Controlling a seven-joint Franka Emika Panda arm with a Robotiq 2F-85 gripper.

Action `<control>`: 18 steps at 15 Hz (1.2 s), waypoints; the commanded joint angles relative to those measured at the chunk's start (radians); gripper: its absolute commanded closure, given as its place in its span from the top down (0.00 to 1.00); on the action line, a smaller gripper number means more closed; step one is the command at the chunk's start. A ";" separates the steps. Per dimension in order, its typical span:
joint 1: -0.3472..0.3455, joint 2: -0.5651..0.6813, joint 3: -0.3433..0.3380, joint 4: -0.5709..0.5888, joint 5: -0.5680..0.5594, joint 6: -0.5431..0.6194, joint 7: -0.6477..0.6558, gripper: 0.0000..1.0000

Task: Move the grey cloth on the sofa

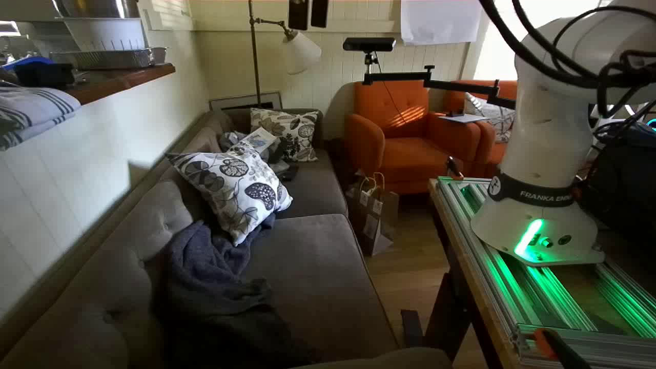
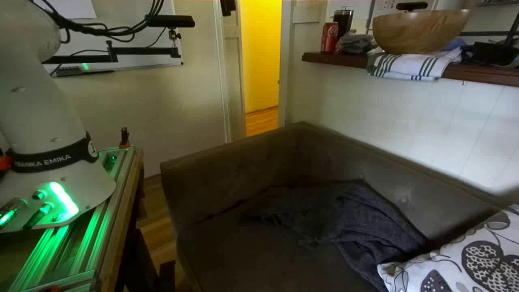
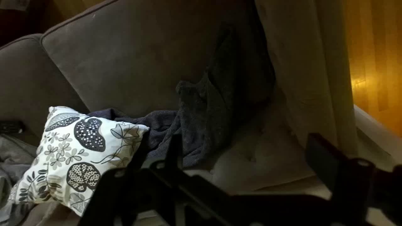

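The hand (image 3: 245, 141) is sitting closest, at six o'clock in the wrist view, its two fingers (image 3: 323, 160) standing well apart and gripping nothing that shows. The cloth (image 3: 201, 119) is lying rumpled on the sofa (image 3: 125, 53), out toward ten and eleven o'clock from the hand, with the pillow (image 3: 86, 150) overlapping one end at nine o'clock and the armrest (image 3: 301, 69) rising at one. In both exterior views the cloth is slumping against the backrest (image 1: 123, 277), while what look like the fingertips (image 1: 298, 13) are hanging at twelve o'clock, apparently well above and touching nothing. By my reading, the task is standing at its start: the cloth is resting ungripped, and no part of it is hanging in the air. The task is naming no destination, though, so I am not able to rule out a finished move; spread fingers would be fitting that too. If it is only beginning, everything is waiting: lowering onto a loose fold, clenching, drawing the end from under the pillow, carrying, releasing.
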 commanded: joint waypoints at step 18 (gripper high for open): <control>-0.072 0.619 -0.256 0.144 0.053 0.585 -0.220 1.00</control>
